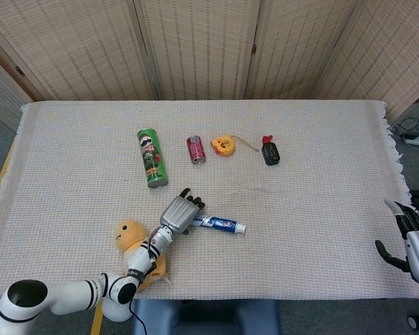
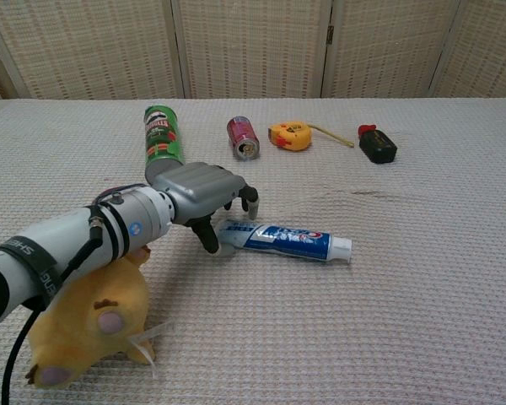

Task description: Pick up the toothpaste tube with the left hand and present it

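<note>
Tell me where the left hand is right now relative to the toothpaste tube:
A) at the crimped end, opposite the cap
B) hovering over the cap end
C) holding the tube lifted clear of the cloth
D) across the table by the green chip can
A: the left hand sits at the crimped end of the toothpaste tube, whose white cap points away from it, and the tube lies on the cloth.

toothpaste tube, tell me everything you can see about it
The toothpaste tube is blue and white with a white cap at its right end, and looks like soft plastic. It lies flat on the woven cloth, slightly slanted, cap end nearer the camera in the chest view. The left robot hand is on its flat crimped end, fingers curled over it; not lifted.
</note>
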